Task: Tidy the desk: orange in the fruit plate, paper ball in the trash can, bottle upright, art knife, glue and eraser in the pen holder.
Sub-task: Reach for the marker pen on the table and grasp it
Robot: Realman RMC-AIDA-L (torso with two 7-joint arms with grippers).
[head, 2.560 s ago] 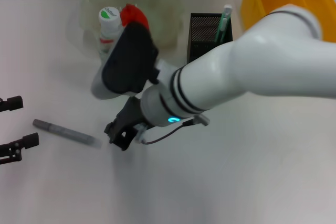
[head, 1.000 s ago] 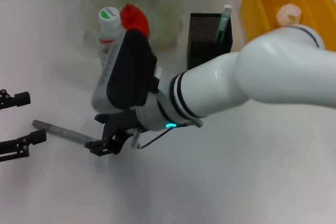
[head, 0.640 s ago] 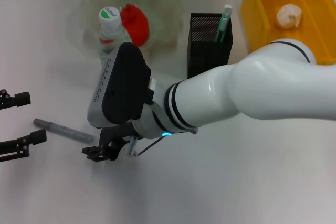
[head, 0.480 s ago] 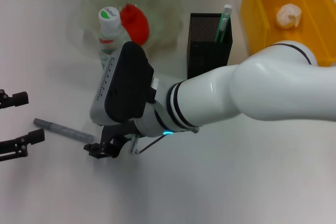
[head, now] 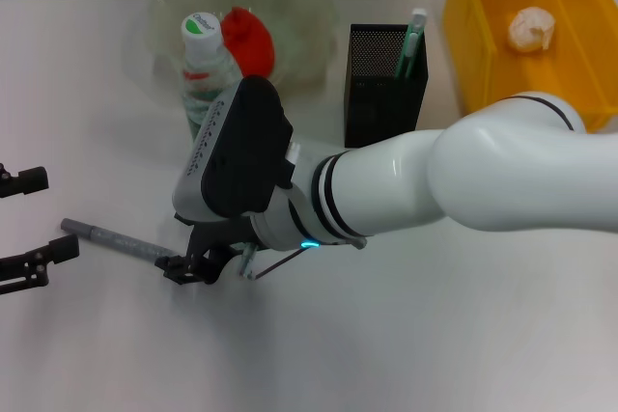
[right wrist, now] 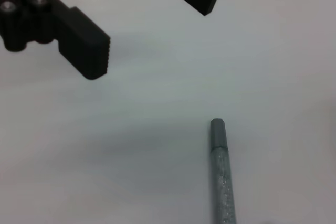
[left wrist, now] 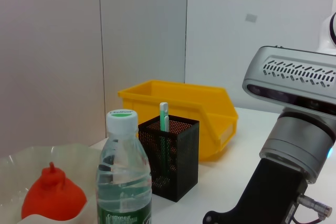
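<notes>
Now right tool spread open, near end of grey art knife, apart

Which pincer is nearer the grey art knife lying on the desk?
Right. The right pincer hovers open at one end of the art knife; the left pincer, also open, sits beyond its other end.

Black wire-mesh pen holder — glossy yellow plastic trash can.

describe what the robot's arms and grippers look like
The right arm is glossy white with black joint rings, a small cyan light and a thin cable at the wrist, where a grey-and-black vented housing sits. The right gripper and left gripper are black; fingers are blocky with ridged pads.
</notes>
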